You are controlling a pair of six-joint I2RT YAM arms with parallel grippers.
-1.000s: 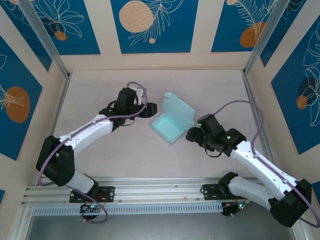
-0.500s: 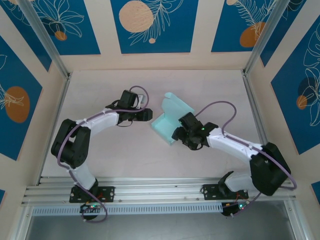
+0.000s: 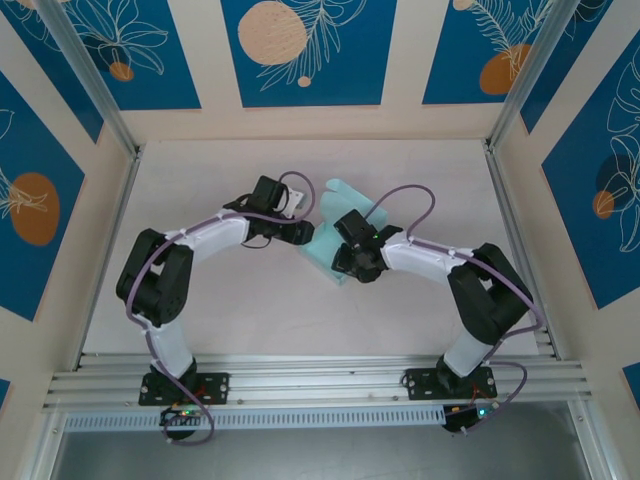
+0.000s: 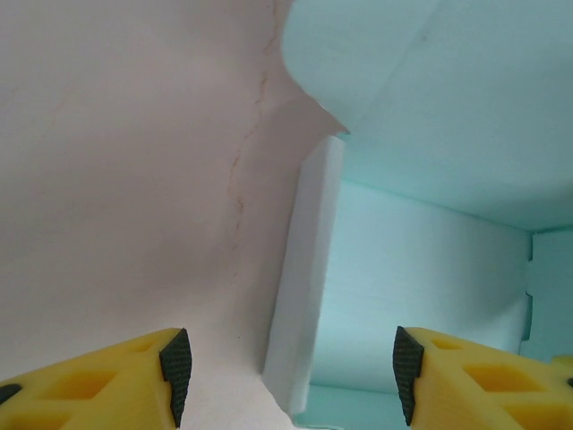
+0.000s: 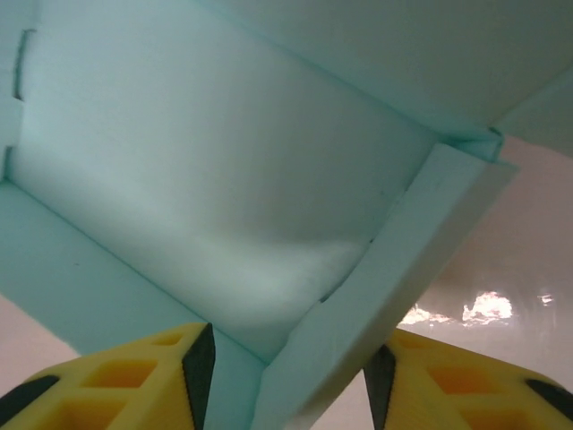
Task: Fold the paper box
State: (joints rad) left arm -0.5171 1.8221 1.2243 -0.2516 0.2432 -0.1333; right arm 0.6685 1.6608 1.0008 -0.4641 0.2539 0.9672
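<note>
From where I stand, the pale light-blue paper box of thin card point(image 3: 320, 248) sits just right of centre on the off-white tabletop point(image 3: 220, 300). It is folded up into a shallow tray, and its lid flap point(image 3: 345, 195) stands raised on the far side. Both arms reach in to meet at it, one from the left of the frame and one from the right. In its own camera, the left gripper point(image 4: 291, 372) has its yellow fingers spread wide, straddling an upright side wall point(image 4: 304, 269) with bare space on both sides. The tray's floor lies to the right of that wall and the table to its left. The right gripper point(image 5: 288, 376) has a finger on either side of another wall point(image 5: 394, 251) at a corner of the tray. The black pads point(image 5: 199, 363) sit close against the card, though I cannot tell whether they actually pinch it.
</note>
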